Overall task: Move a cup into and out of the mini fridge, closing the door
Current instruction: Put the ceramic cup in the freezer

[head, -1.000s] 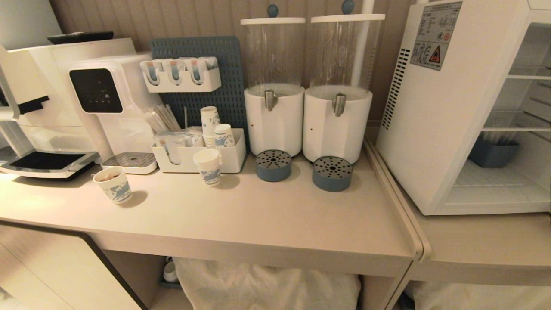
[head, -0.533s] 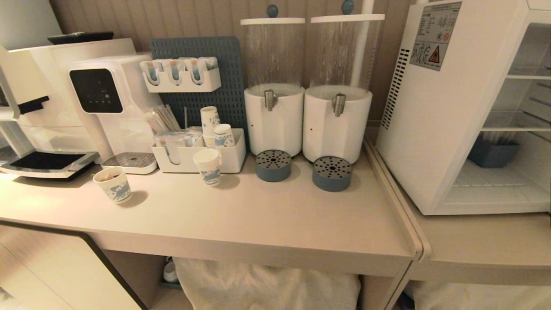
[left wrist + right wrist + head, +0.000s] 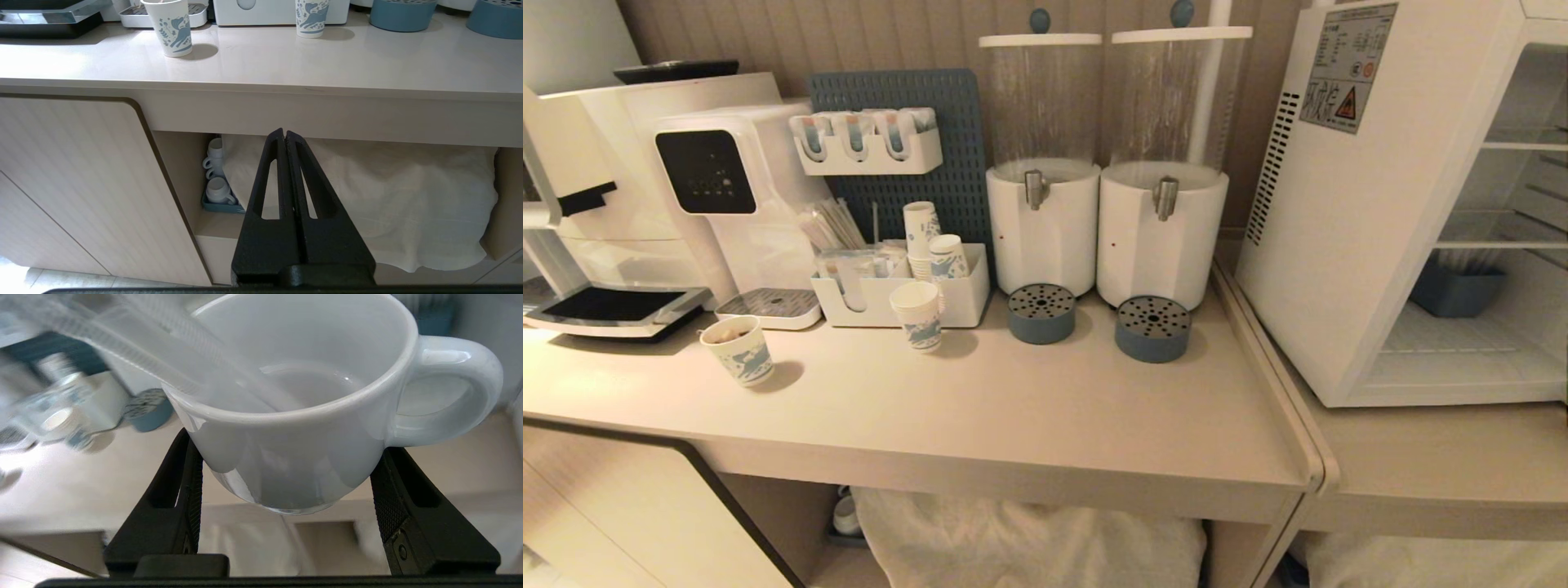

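- Right gripper (image 3: 286,465): the black fingers (image 3: 179,498) stand wide apart and clamp the cup (image 3: 294,416) between them, one on each side of its lower body. Not seen in the head view.
- Cup: a white mug, upright, filling the centre of the right wrist view, with its loop handle at the right of the frame. It hangs clear of the beige counter behind it.
- Left gripper (image 3: 284,134): the two fingers are pressed together with nothing between them. It sits at lower centre of the left wrist view, in front of the counter (image 3: 261,61) edge and the open shelf below.
- Mini fridge (image 3: 1372,204): at the right of the head view, on a lower surface, warning sticker on its side at upper right. Its wire shelves are exposed; the door itself is out of frame.
- Two drink dispensers (image 3: 1094,163) stand at upper centre of the head view.
- Two paper cups (image 3: 917,314) stand loose on the counter, centre left.
- Spare white mugs (image 3: 216,179) are stacked on the shelf under the counter, centre left of the left wrist view, beside a white cloth (image 3: 388,196).
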{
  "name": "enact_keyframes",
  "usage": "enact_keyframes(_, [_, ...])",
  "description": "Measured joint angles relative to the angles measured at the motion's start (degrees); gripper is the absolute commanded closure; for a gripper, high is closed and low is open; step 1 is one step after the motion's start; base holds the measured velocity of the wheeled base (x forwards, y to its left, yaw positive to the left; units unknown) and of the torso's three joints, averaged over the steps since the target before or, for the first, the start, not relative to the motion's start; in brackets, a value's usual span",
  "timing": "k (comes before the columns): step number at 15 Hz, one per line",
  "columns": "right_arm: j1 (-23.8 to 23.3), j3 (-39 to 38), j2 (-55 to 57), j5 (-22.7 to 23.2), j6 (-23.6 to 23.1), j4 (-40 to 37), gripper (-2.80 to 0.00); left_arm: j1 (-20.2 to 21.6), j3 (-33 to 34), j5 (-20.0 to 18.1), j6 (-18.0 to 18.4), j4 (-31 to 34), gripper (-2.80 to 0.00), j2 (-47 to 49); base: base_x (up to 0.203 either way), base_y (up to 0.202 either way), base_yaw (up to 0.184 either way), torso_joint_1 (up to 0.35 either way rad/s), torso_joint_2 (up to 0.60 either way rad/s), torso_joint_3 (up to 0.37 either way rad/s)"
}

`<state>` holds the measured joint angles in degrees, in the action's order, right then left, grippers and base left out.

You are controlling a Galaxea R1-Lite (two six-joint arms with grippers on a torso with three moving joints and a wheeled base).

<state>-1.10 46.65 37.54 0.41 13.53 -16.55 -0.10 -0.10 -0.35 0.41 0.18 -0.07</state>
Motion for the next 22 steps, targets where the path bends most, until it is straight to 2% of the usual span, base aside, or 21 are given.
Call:
enact_keyframes(2, [-0.2, 2.2, 9.7, -1.2, 3.1, 2.4, 0.00, 0.0, 0.0, 0.0, 0.0, 0.0, 0.00, 0.0, 0.000, 0.000, 0.000, 0.000, 0.00, 0.000])
enact_keyframes(4, [-0.8, 1.4, 18.0, -1.5, 3.3, 9.4, 0.00, 0.0, 0.0, 0.0, 0.0, 0.0, 0.00, 0.0, 0.000, 0.000, 0.000, 0.000, 0.00, 0.000])
enact_keyframes(8, [-4.9, -7.8, 32.4, -1.3, -2.8, 35.8, 0.00, 0.0, 0.0, 0.1, -0.4, 0.0, 0.00, 0.0, 0.000, 0.000, 0.000, 0.000, 0.00, 0.000])
enact_keyframes(11, [-9.5, -14.5, 38.1, 2.4, -6.0, 50.7, 0.00, 0.0, 0.0, 0.1, -0.3, 0.0, 0.00, 0.0, 0.000, 0.000, 0.000, 0.000, 0.00, 0.000])
enact_keyframes(13, [-11.9, -17.0, 39.7, 4.6, -6.9, 54.3, 0.00, 0.0, 0.0, 0.1, -0.3, 0.0, 0.00, 0.0, 0.000, 0.000, 0.000, 0.000, 0.00, 0.000])
enact_keyframes(19, [-15.8, -19.9, 43.1, 9.4, -7.7, 55.6, 0.00, 0.0, 0.0, 0.1, -0.3, 0.0, 0.00, 0.0, 0.000, 0.000, 0.000, 0.000, 0.00, 0.000])
enact_keyframes(22, [-15.9, -22.1, 47.3, 9.7, -7.6, 64.8, 0.00, 0.0, 0.0, 0.1, -0.4, 0.0, 0.00, 0.0, 0.000, 0.000, 0.000, 0.000, 0.00, 0.000])
